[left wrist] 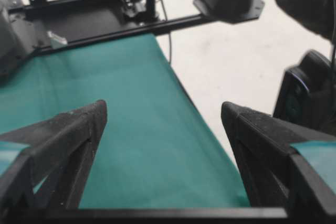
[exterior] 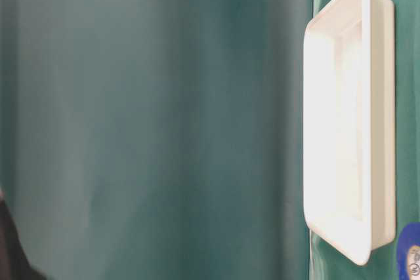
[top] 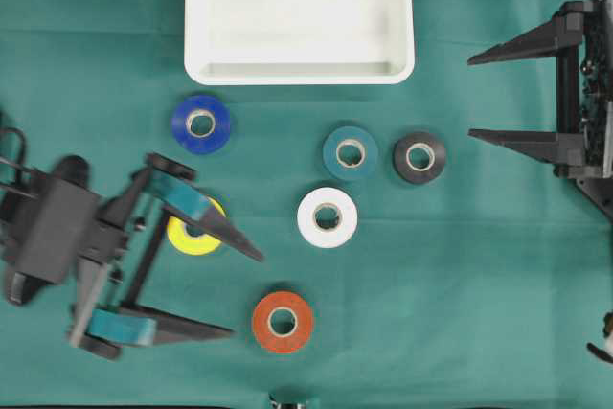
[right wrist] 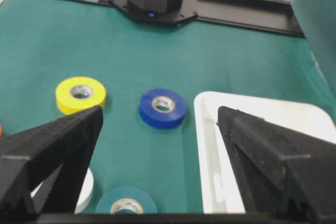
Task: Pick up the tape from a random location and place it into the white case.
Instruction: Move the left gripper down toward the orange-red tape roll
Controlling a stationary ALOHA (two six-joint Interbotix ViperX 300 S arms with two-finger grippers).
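While six tape rolls lie flat on the green tabletop [top: 460,294] below the empty white case [top: 299,72], the left claw [top: 218,286], jaws spread wide and empty, hangs over the yellow roll [top: 196,235], which sits well below the case's left corner with the blue roll [top: 201,124] between. Such a roll is probably light, stiff and smooth-sided; pinching across its outer rim, or one finger through the core, looks safest. Off the case's right side, the right claw [top: 479,95] waits, equally wide and empty, pointing inward.
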